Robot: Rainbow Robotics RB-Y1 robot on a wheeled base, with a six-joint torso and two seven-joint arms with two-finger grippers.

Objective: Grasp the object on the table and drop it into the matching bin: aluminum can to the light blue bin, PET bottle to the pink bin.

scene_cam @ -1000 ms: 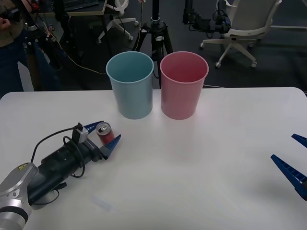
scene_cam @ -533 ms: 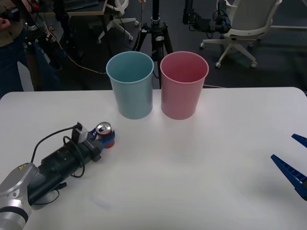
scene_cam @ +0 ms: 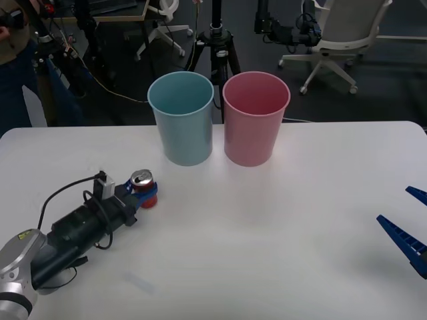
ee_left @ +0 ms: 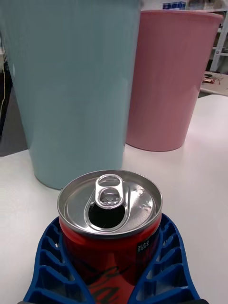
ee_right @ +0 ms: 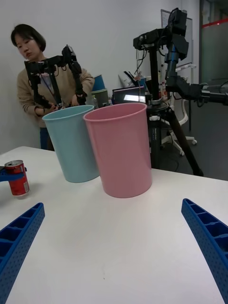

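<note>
The front camera looked down and forward from above the arms, taking in the whole white tabletop and the room beyond. The right wrist camera sat well above the tabletop, well back, facing the pink bin and blue bin side-on. The left wrist camera sat right up against the red can, facing the same two bins close behind it. All three views shared the can and both bins.
</note>
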